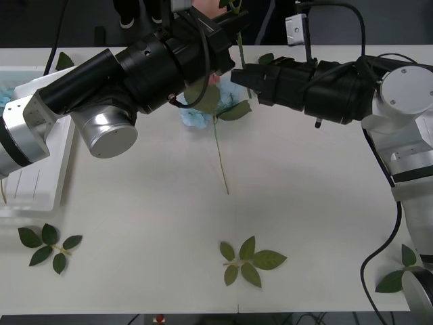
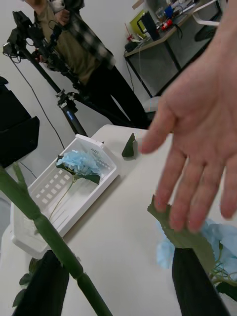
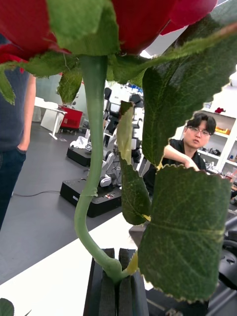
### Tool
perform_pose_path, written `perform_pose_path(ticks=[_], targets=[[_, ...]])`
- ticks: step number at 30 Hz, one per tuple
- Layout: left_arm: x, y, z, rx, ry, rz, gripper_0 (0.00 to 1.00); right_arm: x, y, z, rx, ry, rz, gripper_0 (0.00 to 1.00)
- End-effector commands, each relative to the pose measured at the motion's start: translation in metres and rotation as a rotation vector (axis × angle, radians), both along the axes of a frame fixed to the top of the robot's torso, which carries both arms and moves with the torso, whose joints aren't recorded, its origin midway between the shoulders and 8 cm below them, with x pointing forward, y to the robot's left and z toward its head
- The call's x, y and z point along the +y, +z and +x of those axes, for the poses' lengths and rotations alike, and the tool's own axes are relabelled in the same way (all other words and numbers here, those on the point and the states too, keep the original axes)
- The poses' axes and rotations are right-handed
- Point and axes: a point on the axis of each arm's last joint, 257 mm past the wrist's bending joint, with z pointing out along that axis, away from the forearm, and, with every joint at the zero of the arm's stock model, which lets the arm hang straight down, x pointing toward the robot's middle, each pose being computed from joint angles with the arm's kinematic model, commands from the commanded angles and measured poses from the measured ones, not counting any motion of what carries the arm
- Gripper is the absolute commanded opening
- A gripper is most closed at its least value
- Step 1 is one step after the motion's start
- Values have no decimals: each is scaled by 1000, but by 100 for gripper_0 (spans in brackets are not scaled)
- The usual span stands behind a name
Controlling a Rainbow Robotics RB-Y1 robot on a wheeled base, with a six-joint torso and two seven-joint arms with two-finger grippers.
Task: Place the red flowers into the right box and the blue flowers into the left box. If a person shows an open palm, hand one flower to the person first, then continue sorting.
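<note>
My left gripper [image 3: 118, 291] is shut on the green stem of a red flower [image 3: 123, 24], held up over the table's far edge [image 1: 238, 40]. A person's open palm [image 2: 197, 138] hovers close in front of my right gripper [image 2: 123, 291], which is open; the held stem [image 2: 39, 217] slants past one of its fingers [image 2: 49, 281]. In the front view the right gripper [image 1: 237, 74] reaches left, just under the left gripper [image 1: 230, 27]. One blue flower [image 1: 196, 116] lies on the table below them. The left box [image 1: 34, 183] holds one blue flower [image 2: 81, 160]. The right box is out of view.
Bloomless leaf sprigs lie near the front edge at the left [image 1: 47, 245], the middle [image 1: 250, 261] and the right [image 1: 399, 276]. A single leaf [image 2: 129, 146] rests by the far edge. A camera tripod [image 2: 64, 103] stands beyond the table.
</note>
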Motion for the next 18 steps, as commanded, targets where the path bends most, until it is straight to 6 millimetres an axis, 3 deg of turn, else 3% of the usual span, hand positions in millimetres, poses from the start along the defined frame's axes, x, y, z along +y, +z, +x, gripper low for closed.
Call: perform_pose_path(ticks=[1,4,6,18], targets=[[-7,2,-7,6,-23,-27,0,24,31,-10,-71,50,37,42],[-7,1,-7,9,-25,-26,0,33,36,-14,-64,65,72,13],[-7,2,-7,8,-26,-28,0,35,35,-15,-62,68,75,0],[-7,1,-7,19,-29,-34,1,34,35,-14,-63,63,76,0]])
